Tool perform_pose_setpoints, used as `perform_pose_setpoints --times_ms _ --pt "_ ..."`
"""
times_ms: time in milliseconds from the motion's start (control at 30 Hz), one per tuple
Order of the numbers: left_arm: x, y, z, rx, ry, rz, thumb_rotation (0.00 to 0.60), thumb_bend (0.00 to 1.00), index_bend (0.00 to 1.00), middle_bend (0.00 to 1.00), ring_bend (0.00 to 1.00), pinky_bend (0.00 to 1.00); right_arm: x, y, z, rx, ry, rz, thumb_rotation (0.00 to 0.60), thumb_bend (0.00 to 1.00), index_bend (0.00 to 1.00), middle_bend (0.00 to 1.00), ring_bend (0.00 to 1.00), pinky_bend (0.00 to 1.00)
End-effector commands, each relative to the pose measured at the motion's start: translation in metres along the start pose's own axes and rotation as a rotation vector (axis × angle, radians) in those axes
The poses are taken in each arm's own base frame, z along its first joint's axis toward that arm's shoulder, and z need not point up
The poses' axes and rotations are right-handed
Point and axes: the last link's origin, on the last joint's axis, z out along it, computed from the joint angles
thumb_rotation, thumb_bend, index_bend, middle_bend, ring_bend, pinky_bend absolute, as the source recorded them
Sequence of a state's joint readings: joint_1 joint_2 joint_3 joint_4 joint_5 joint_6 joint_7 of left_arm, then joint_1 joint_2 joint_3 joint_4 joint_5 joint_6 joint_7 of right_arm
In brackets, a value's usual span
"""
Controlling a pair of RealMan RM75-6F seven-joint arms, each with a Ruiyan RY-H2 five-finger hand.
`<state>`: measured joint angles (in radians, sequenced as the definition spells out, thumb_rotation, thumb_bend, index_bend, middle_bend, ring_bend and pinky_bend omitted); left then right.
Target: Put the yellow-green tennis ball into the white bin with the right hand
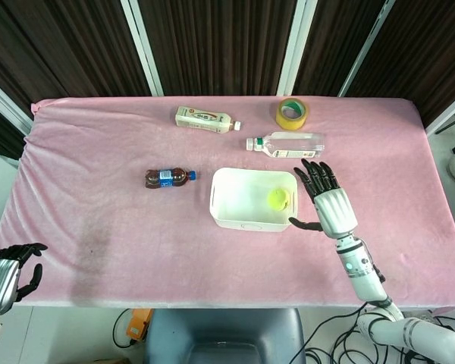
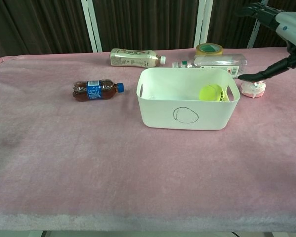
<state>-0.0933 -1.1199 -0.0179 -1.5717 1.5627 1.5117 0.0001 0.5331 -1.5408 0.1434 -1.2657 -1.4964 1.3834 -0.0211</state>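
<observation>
Right hand [image 1: 327, 199] sits just beside the right end of the white bin [image 1: 235, 221], fingers spread wide apart, thumb out to the side, holding nothing. Yellow-green tennis ball [image 1: 278, 199] is inside the bin, at the end nearest that hand, close to the handle slot; chest view shows it low against the right wall [image 2: 213, 92]. Ball looks slightly blurred in the chest view, so it may not be settled. Judgement: the drop is done, the open spread fits a release over the near end of the bin, and the task looks essentially complete. What remains is probably just pulling the arm clear.

Small pink cake toy [image 2: 253, 88] lies right under the hand's thumb in the chest view, close enough to get knocked. Clear water bottle [image 1: 287, 144] and yellow tape roll [image 1: 291, 114] lie beyond the fingertips. Brown cola bottle [image 1: 167, 177] and cream bottle [image 1: 203, 118] are across the bin, well apart.

Left hand [image 1: 7, 274] is far off at the near table edge, fingers loosely curled, nothing in it.
</observation>
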Motion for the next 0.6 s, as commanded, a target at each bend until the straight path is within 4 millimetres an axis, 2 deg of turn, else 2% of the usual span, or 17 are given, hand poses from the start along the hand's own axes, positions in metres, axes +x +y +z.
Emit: perform_pose_setpoints --times_ms 33,67,167,267,400,600 --pt "0.0 0.001 0.0 -0.005 0.0 0.001 0.6 0.52 0.37 0.45 0.39 0.45 0.021 0.025 -0.06 -0.115 0.016 -0.007 0.6 0.18 0.18 0.05 0.03 0.23" --pt "0.001 0.0 0.0 -0.001 0.003 -0.002 0.6 0.52 0.37 0.45 0.39 0.45 0.025 0.034 -0.079 -0.162 -0.01 -0.015 0.6 0.18 0.19 0.06 0.04 0.23" --pt "0.002 -0.002 0.0 0.011 0.013 -0.004 0.6 0.52 0.37 0.45 0.39 0.45 0.034 0.051 -0.121 -0.258 -0.07 -0.094 0.6 0.18 0.19 0.07 0.04 0.24" --pt "0.003 -0.002 -0.001 0.013 0.015 -0.004 0.6 0.52 0.37 0.45 0.39 0.45 0.039 0.063 -0.147 -0.326 -0.116 -0.156 0.6 0.18 0.15 0.07 0.04 0.24" --pt "0.002 0.0 0.0 0.007 0.011 0.004 0.6 0.52 0.38 0.45 0.39 0.45 0.044 0.07 -0.159 -0.377 -0.127 -0.173 0.6 0.18 0.07 0.07 0.04 0.25" --pt "0.0 0.001 0.001 0.006 0.003 0.011 0.6 0.52 0.37 0.45 0.39 0.45 0.043 0.068 -0.159 -0.343 -0.117 -0.164 0.6 0.18 0.06 0.07 0.04 0.25"
